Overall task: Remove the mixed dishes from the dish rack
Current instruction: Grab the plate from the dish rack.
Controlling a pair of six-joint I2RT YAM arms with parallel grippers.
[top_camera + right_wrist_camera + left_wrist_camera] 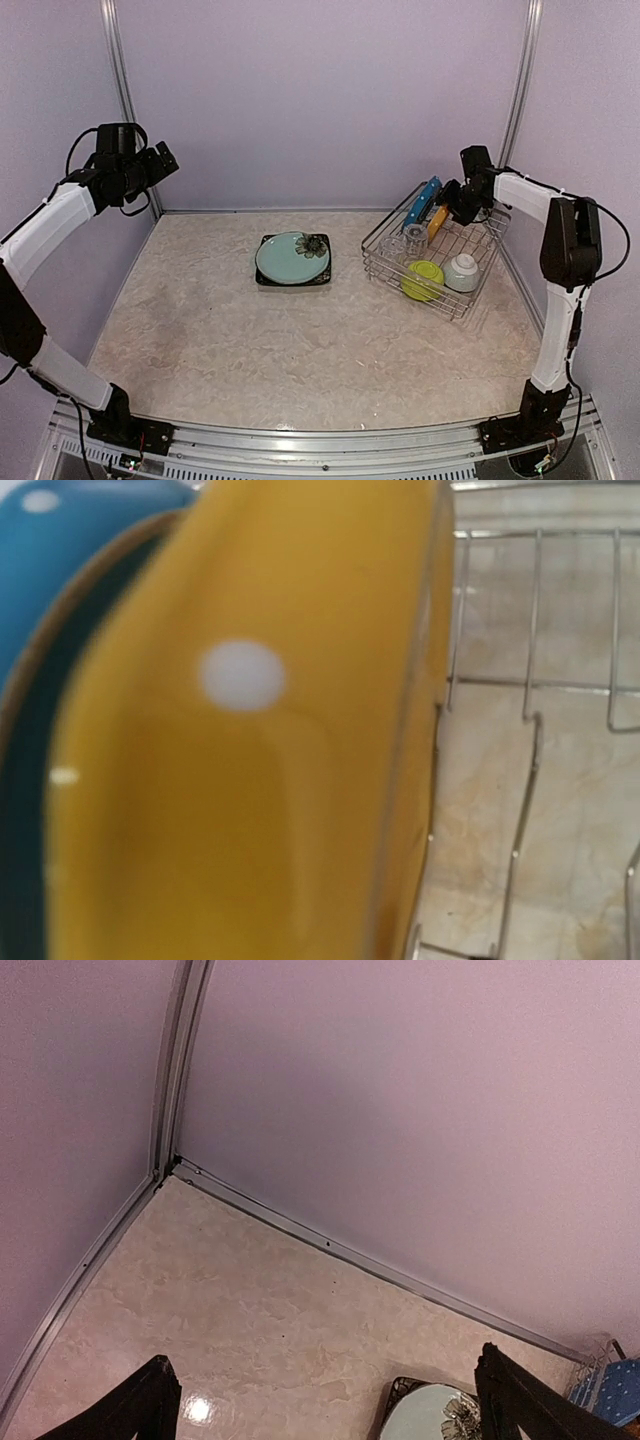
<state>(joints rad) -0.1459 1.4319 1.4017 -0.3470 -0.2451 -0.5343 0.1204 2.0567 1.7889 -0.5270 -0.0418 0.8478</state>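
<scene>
The dish rack [470, 302] stands at the right of the table. It holds the blue white-dotted plate [424, 203] and the yellow plate [437, 222] on edge, two clear glasses [416, 238], the lime-green bowl [424, 279] and the pale grey-green bowl [462, 272]. The teal flowered plate [288, 257] lies on the black square plate [262, 278] mid-table. My right gripper [455, 205] is at the yellow plate [250, 780], which fills its wrist view and hides the fingers. My left gripper [165, 160] is open and empty, raised high at the far left.
Purple walls with metal corner posts [120, 90] close in the table on three sides. The rack wires [530, 750] run just right of the yellow plate. The left wrist view shows the back-left corner [172, 1165] and the teal plate's edge [425, 1415].
</scene>
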